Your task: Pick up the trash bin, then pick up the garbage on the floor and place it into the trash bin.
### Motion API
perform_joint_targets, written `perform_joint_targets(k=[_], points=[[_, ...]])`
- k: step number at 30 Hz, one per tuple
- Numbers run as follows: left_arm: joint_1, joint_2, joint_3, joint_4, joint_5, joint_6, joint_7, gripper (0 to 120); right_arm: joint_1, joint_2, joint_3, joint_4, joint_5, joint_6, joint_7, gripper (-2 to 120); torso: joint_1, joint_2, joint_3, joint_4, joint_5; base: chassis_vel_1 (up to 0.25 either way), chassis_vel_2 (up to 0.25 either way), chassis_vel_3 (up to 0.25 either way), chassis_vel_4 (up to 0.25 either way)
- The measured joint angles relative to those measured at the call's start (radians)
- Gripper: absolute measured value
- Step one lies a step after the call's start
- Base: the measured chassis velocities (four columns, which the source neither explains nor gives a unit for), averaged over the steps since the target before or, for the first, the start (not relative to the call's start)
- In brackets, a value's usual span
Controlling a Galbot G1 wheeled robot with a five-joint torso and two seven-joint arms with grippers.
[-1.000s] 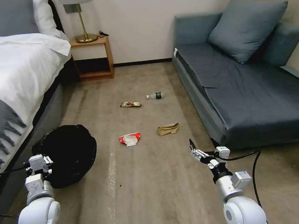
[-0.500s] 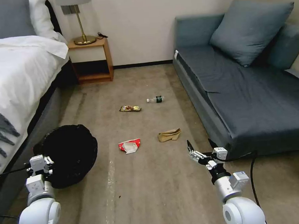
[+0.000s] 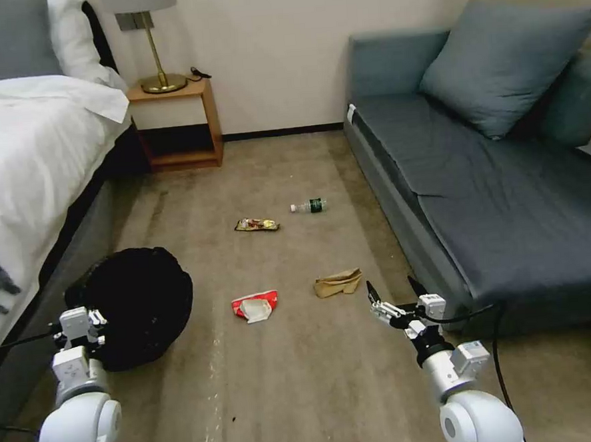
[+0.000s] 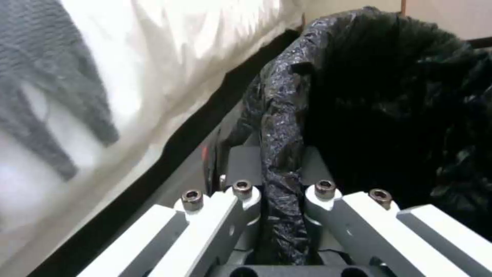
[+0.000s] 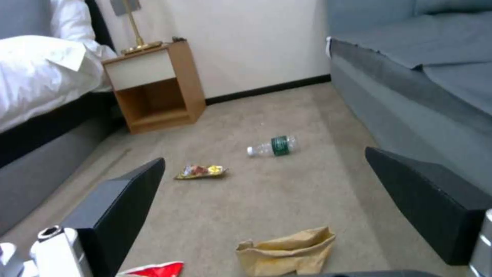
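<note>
The trash bin [image 3: 140, 304], lined with a crinkly black bag, hangs at the lower left beside the bed. My left gripper [image 3: 80, 322] is shut on its rim; the left wrist view shows the bag-covered rim [image 4: 279, 127] pinched between the fingers [image 4: 241, 165]. On the carpet lie a red-and-white wrapper [image 3: 254, 307], a crumpled brown paper bag [image 3: 338, 282], a flat snack wrapper [image 3: 256, 225] and a small clear bottle [image 3: 310, 206]. My right gripper [image 3: 392, 287] is open, low and just right of the brown bag [image 5: 286, 252]. Bottle [image 5: 271, 146] and snack wrapper [image 5: 201, 171] lie beyond it.
A bed [image 3: 25, 171] with white covers runs along the left. A wooden nightstand [image 3: 176, 125] with a brass lamp stands at the back wall. A blue-grey sofa [image 3: 507, 188] lines the right, close to my right arm. Open carpet lies between them.
The whole view has shifted as the camera moved forward: the litter sits lower and nearer. The bin stays with my left gripper. My right gripper is now closer to the brown bag.
</note>
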Motion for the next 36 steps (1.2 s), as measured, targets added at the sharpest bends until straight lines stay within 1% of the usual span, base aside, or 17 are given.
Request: perform_joint_targets(k=[7, 9, 18, 29, 36], points=[[-0.003, -0.004, 0.003, 0.014, -0.004, -0.001, 0.003, 6, 0.003, 0.007, -0.005, -0.009, -0.011, 0.0, 0.0, 100, 0.0, 0.0, 0.0, 0.0001, 0.0, -0.107, 0.11, 0.125, -0.105], [-0.01, -0.004, 0.004, 0.017, -0.02, 0.001, 0.005, 6, 0.004, 0.008, -0.004, -0.012, -0.012, 0.0, 0.001, 100, 0.0, 0.0, 0.0, 0.0, 0.0, -0.105, 0.108, 0.115, -0.102], [-0.024, 0.002, 0.004, 0.037, -0.038, 0.001, 0.009, 6, 0.011, 0.01, 0.003, -0.02, -0.013, 0.0, 0.003, 100, 0.0, 0.0, 0.0, 0.0001, 0.0001, -0.101, 0.109, 0.112, -0.108], [-0.016, 0.003, -0.003, 0.028, -0.041, -0.001, 0.009, 6, 0.007, 0.013, 0.001, -0.019, -0.013, 0.006, 0.005, 100, 0.0, 0.0, 0.0, 0.0001, 0.0001, -0.116, 0.116, 0.115, -0.103], [-0.01, -0.002, -0.003, 0.038, -0.042, -0.014, 0.009, 6, 0.009, 0.011, -0.007, -0.022, -0.018, 0.004, 0.006, 100, 0.0, 0.0, 0.0, 0.0001, -0.0001, -0.107, 0.103, 0.098, -0.103]])
